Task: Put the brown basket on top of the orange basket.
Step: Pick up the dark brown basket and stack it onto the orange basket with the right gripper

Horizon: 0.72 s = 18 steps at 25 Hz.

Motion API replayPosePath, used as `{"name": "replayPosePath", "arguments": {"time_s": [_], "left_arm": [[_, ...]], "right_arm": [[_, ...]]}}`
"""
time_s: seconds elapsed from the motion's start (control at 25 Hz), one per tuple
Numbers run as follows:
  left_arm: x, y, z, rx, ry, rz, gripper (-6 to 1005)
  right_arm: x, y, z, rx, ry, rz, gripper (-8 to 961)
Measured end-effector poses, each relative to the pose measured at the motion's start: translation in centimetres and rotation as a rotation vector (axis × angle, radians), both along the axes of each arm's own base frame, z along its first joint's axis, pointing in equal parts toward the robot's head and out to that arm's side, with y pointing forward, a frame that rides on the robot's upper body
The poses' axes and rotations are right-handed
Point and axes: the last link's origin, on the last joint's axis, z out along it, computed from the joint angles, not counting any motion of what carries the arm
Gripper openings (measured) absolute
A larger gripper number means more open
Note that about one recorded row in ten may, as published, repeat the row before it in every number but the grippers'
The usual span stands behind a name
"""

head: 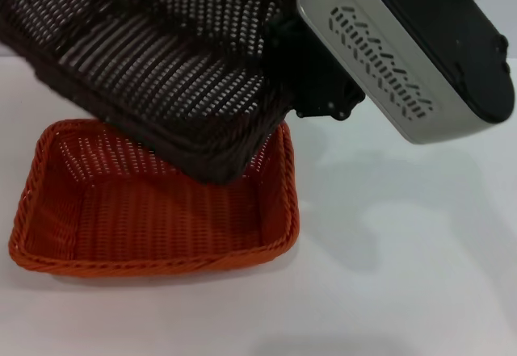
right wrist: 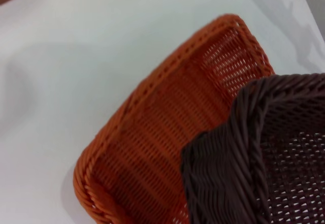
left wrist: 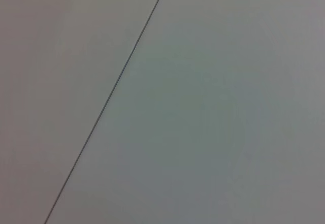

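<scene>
Right gripper [head: 311, 81] clamped the brown basket [head: 161, 57] by its right rim, holding it tilted above the orange basket [head: 153, 235], low corner hovering over it, apparently to line it up for nesting. Left arm unseen; state unknown.

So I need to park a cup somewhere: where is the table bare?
Bare table lies right of the orange basket and along the front edge. Over that basket it is crowded: the right gripper holds the brown basket tilted above it.
</scene>
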Motion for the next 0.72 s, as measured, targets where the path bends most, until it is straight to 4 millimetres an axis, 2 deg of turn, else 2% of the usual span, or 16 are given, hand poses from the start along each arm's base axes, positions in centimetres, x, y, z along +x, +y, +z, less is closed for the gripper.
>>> {"name": "replayPosePath", "arguments": {"time_s": [0.24,0.44,0.56,0.72], "left_arm": [[-0.4,-0.5,-0.4,0.001,-0.011,0.011,454],[-0.6,-0.7,-0.5,0.025,-0.035,0.016,454],[-0.8,-0.9,-0.4,0.049,-0.057,0.022,454],[-0.9,-1.3,-0.4,0.066,-0.062,0.019,454]], "right_arm": [[0.3,-0.8,1.0,-0.043,0.011,0.077,124],[2.1,-1.2,1.6,-0.070,-0.025,0.135,124],[3.7,-1.9,1.2,-0.130,-0.067,0.207,123],[4.7,-2.0,0.9,-0.168,-0.091,0.253,123]]}}
